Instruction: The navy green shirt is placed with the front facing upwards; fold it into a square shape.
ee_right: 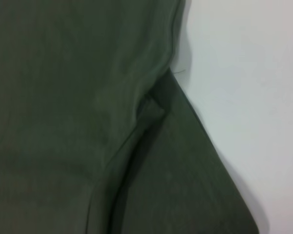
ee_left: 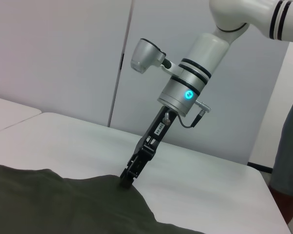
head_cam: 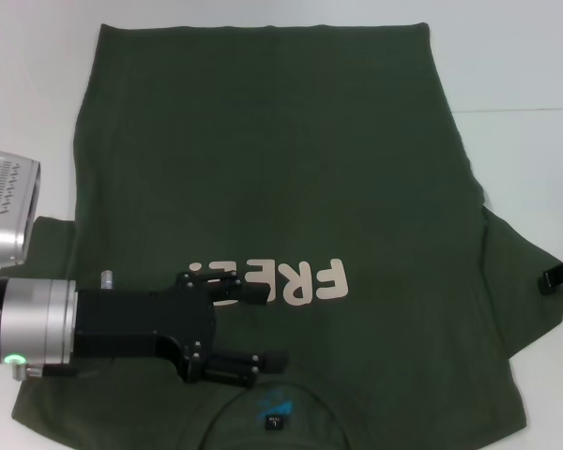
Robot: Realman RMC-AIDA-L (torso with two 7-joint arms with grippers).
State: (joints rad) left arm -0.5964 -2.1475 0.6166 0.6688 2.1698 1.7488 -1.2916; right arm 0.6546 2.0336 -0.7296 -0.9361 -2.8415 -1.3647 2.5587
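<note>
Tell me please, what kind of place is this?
Probably a robot test room or lab: a plain white table, bare white wall panels, and a person standing at the table's edge.

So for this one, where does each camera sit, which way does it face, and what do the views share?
Head view: above, looking down on the dark olive-green cotton T-shirt spread on the white table; left claw open over its chest, right claw at its sleeve edge.
Left wrist view: low, facing across the table at the right claw on the shirt's edge.
Right wrist view: close above the shirt's sleeve seam; no claw visible.
Shared: shirt and table in all three.
</note>
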